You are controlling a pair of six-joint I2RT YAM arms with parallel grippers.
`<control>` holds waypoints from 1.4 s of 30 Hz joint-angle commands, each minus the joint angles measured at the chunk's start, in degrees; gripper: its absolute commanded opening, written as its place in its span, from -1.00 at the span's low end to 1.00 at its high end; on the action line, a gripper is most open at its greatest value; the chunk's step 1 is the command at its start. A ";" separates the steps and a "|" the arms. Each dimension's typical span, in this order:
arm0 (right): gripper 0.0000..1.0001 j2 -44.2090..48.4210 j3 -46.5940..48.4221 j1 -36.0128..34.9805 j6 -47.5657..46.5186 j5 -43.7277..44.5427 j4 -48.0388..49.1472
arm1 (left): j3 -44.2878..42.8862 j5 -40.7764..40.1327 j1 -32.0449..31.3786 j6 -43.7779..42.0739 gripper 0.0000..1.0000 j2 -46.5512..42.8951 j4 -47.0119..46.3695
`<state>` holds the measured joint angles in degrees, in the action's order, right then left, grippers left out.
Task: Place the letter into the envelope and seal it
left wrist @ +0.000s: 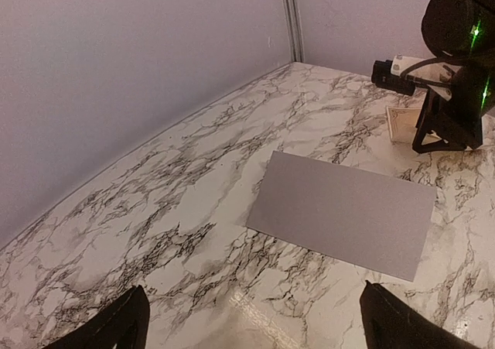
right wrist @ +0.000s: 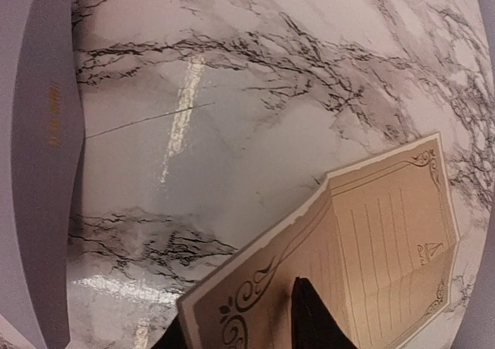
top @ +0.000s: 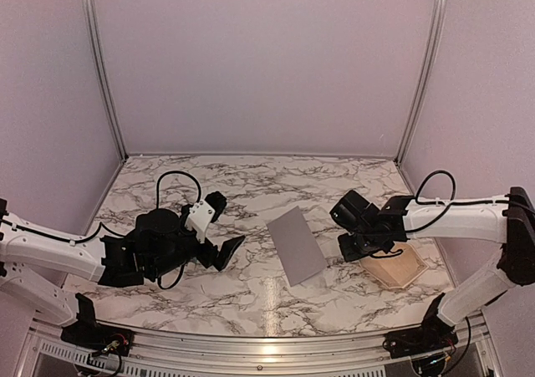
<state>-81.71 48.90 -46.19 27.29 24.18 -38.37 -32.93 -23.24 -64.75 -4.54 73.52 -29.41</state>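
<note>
The grey envelope (top: 295, 245) lies flat on the marble table between the two arms, its flap not visible; it also shows in the left wrist view (left wrist: 348, 208). The cream-tan letter (top: 399, 268) is at the right, one folded panel lifted off the table. My right gripper (top: 353, 247) is closing on the letter's near edge; in the right wrist view (right wrist: 240, 318) one finger (right wrist: 309, 322) lies on top of the printed letter (right wrist: 387, 225) and the other is under it. My left gripper (top: 229, 250) is open and empty, left of the envelope, its fingertips wide apart (left wrist: 252, 289).
Marble table (top: 251, 185) with purple walls at the back and sides and metal corner posts (top: 104, 68). A grey strip with orange print (right wrist: 39, 132) runs down the left edge of the right wrist view. The right arm (left wrist: 452, 70) shows beyond the envelope.
</note>
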 commanded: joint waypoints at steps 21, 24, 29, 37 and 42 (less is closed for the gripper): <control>-1.00 14.30 4.67 -0.60 -4.67 2.67 9.78 | 1.15 2.04 -0.29 -0.09 0.97 -3.84 0.44; -1.00 16.89 4.35 -0.60 -5.49 2.21 12.54 | 1.31 3.45 -0.24 0.89 0.98 -5.53 0.51; -1.00 21.82 2.32 -0.50 -6.85 0.63 19.61 | 1.27 7.02 -0.12 4.04 0.98 -8.35 0.82; -1.00 28.15 -1.26 -0.32 -8.88 -4.92 34.65 | -0.27 11.83 0.10 10.80 0.98 -11.86 1.10; -1.00 31.07 -4.68 -0.30 -9.01 -7.62 46.05 | -2.03 16.32 0.86 14.90 0.98 -11.69 1.15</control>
<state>-52.95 46.22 -46.35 19.22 19.97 -5.15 -32.12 -11.60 -64.58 5.85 62.30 -29.17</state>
